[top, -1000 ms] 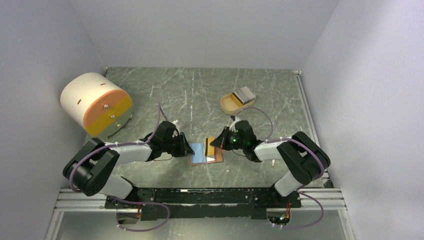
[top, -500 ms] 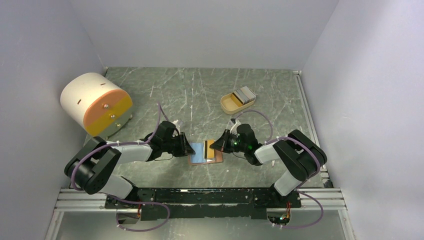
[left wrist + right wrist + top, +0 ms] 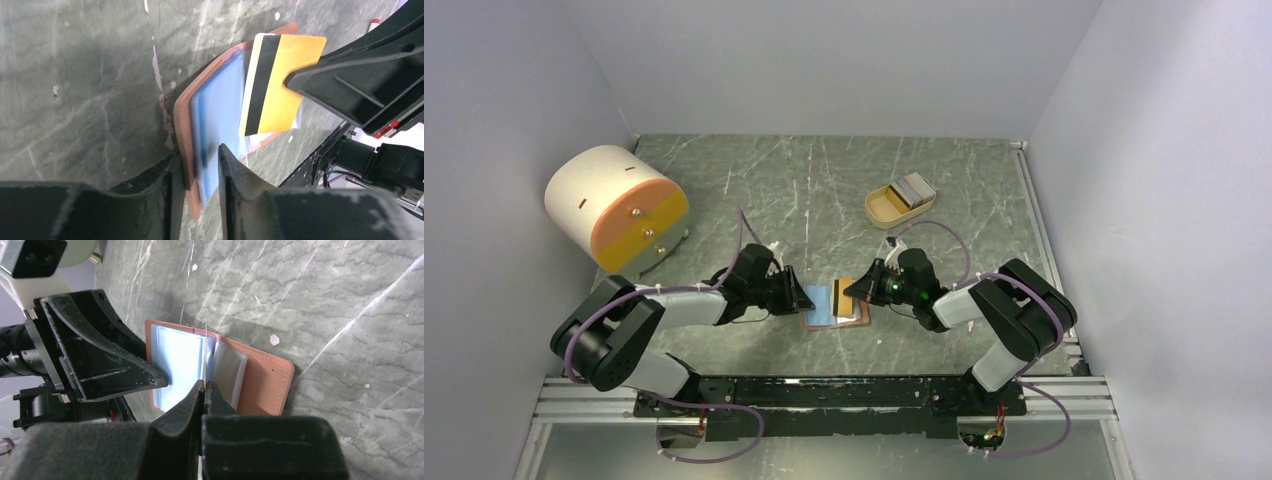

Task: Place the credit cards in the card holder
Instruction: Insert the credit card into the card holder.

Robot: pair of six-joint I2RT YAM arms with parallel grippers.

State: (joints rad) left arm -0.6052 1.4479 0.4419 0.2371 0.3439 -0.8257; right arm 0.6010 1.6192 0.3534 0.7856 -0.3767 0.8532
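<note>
Insertion: right tool (image 3: 205, 386) grips a credit card (image 3: 280, 75) over the card holder (image 3: 262, 382) that left tool (image 3: 198, 151) clamps; slot alignment comes next.

Green marble table (image 3: 824, 190), open card holder (image 3: 828, 312), beige tray (image 3: 876, 212), drum (image 3: 614, 205)

left gripper (image 3: 196, 174): clamped on near edge of card holder (image 3: 181, 120) | card holder: pink, open on green marbled tabletop (image 3: 75, 75), blue card (image 3: 220, 107) inside | right gripper (image 3: 300, 84): pinches black-striped yellow card (image 3: 280, 90) over blue card's far side
</note>
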